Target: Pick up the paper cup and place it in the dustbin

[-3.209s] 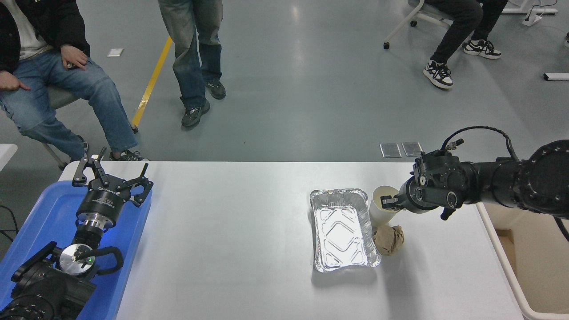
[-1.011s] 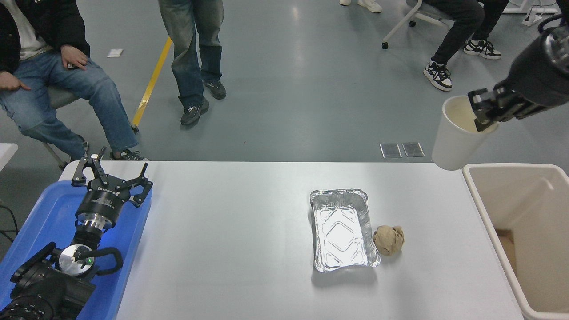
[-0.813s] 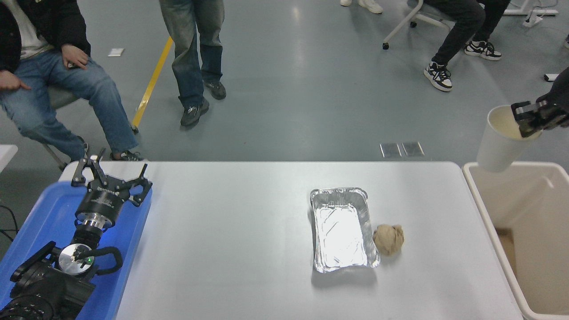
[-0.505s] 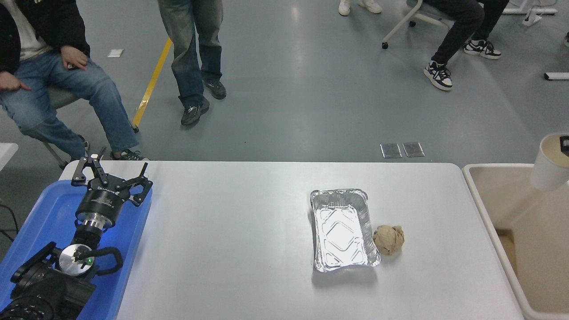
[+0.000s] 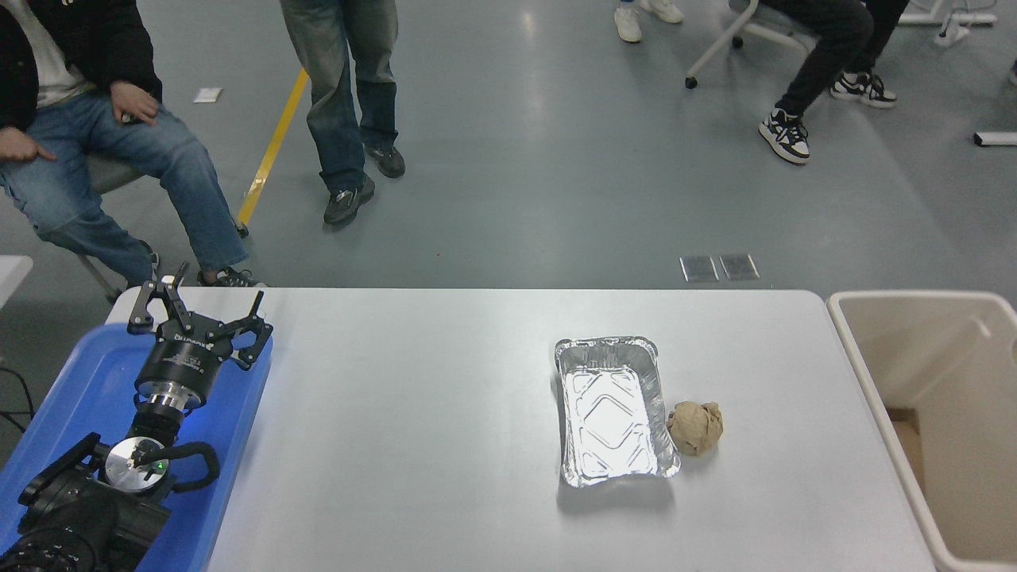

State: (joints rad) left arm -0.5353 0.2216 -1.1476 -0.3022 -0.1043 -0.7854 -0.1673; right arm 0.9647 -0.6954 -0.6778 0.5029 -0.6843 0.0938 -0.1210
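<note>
Left gripper (image 5: 199,316) parked over blue tray (image 5: 71,381), jaws spread, we see dustbin (image 5: 874,373) beside table (image 5: 413,445), foil tray (image 5: 612,409) touching brown paper ball (image 5: 695,427).

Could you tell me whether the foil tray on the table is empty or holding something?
Empty. The foil tray shows only its bare embossed bottom; the crumpled brown paper ball lies outside, at its right edge.

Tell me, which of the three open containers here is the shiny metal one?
The foil tray in the middle of the table, beside a crumpled brown paper ball. The blue tray and beige dustbin are plastic.
</note>
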